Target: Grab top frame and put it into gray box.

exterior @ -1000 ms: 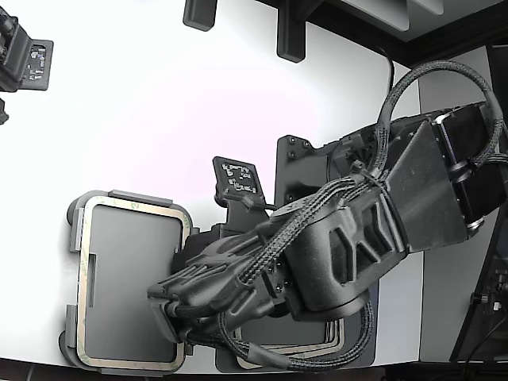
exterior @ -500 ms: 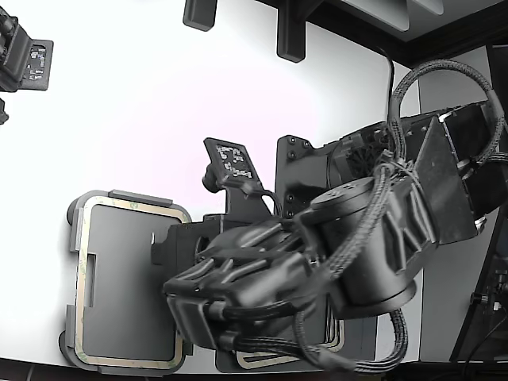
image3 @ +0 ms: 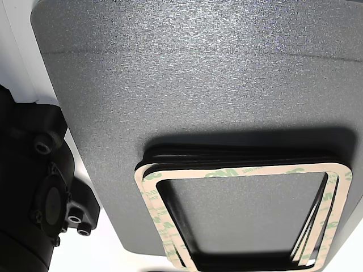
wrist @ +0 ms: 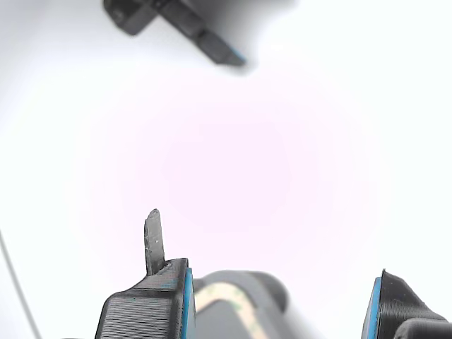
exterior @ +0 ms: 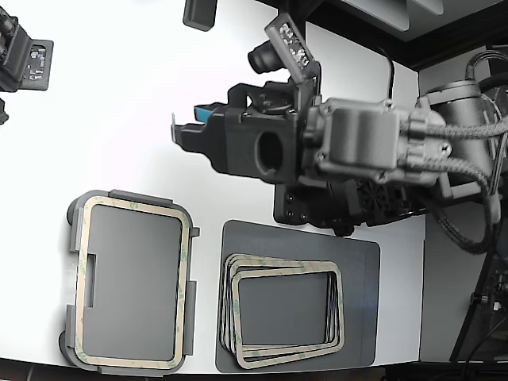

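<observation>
The gray box sits at the lower left of the exterior view, and a beige-tan frame lies flat on its rim. Several similar frames are stacked on a dark gray mat to its right; the top frame also shows in the other view. My gripper hangs high over the white table, behind the box and clear of both. It is open, and its blue-padded fingers have nothing between them. A corner of the gray box shows in the wrist view.
The arm's black base plate lies behind the mat. Black fixtures stand at the table's back edge, and another black device is at the back left. The mat fills most of the other view.
The arm has lifted from over the box's right side and swung toward the back of the table, uncovering the stack. The frame stays in the box.
</observation>
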Robot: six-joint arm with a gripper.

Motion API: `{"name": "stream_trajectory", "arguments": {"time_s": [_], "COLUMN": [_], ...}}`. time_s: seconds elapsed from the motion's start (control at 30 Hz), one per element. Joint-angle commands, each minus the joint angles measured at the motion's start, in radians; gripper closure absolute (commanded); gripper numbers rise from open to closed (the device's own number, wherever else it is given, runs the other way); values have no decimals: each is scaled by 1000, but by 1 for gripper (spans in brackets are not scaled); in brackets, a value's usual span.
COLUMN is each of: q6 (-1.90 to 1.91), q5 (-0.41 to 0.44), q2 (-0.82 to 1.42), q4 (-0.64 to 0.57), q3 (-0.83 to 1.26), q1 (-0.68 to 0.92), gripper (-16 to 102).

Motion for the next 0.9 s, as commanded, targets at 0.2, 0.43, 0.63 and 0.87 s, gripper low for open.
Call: {"name": "stream_trajectory", "arguments": {"time_s": [0.2, 0.43, 0.63, 0.87], "q6": [-726, -773, -810, -807], "q5": [-244, -279, -308, -299], "q2": [460, 736, 960, 956], "q4": [-129, -210, -199, -189], "q3": [416, 706, 904, 899], "q1": [-261, -311, -308, -307], "gripper": [-14, -14, -10, -14]}}
